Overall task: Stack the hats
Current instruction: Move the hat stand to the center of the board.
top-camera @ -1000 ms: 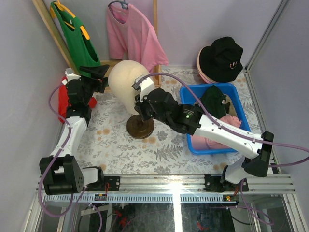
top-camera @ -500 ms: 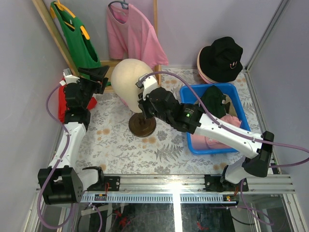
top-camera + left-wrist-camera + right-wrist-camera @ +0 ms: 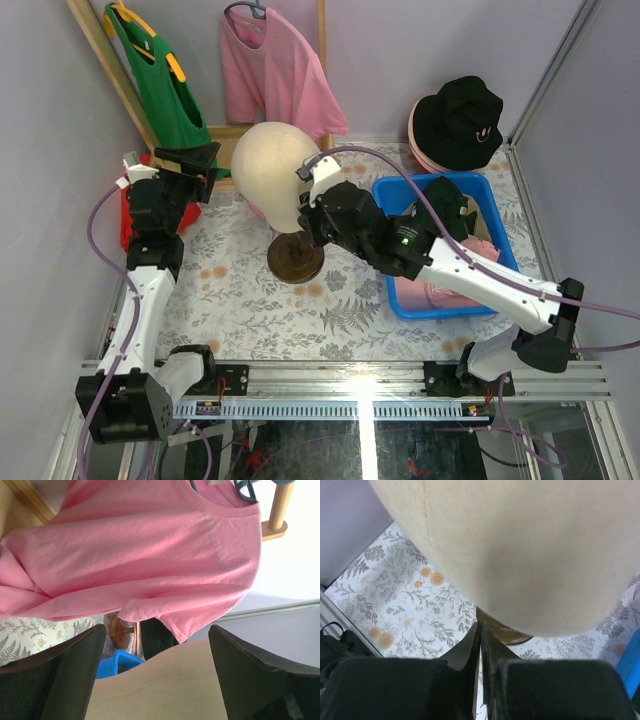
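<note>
Floral table [image 3: 240, 290]: mannequin stand [image 3: 292, 264] near centre, blue bin [image 3: 412, 311] right, stacked hats [image 3: 455, 120] far right corner.

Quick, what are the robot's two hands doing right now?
Left gripper: open, holding nothing.
Right gripper: shut, holding nothing.

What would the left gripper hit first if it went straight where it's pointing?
Most likely the mannequin head: its curved side sits between the open fingers of the left gripper, the pink T-shirt hanging farther behind. Gap unclear.
</note>
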Available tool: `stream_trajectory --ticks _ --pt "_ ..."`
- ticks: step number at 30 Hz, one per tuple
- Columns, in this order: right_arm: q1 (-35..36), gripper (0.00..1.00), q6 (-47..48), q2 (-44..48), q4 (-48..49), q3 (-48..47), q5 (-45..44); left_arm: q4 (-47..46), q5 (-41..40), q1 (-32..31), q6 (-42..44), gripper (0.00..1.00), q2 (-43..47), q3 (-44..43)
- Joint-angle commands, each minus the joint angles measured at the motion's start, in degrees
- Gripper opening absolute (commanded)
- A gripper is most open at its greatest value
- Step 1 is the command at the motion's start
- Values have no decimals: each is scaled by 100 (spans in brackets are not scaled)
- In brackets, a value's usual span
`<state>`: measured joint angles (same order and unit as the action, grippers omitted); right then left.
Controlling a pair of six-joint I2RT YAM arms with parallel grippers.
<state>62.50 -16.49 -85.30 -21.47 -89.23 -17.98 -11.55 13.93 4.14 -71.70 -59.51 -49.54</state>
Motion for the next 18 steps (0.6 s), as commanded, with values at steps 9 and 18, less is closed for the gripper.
stream_trajectory --ticks 9,18 --pt "14 34 -1395 1841 -1042 1026 -1174 2451 -1741 -32 -61 84 635 -629" --pt "-1031 48 -2725 2790 -1477 2108 -2055 2843 -2007 -34 53 84 657 -1040"
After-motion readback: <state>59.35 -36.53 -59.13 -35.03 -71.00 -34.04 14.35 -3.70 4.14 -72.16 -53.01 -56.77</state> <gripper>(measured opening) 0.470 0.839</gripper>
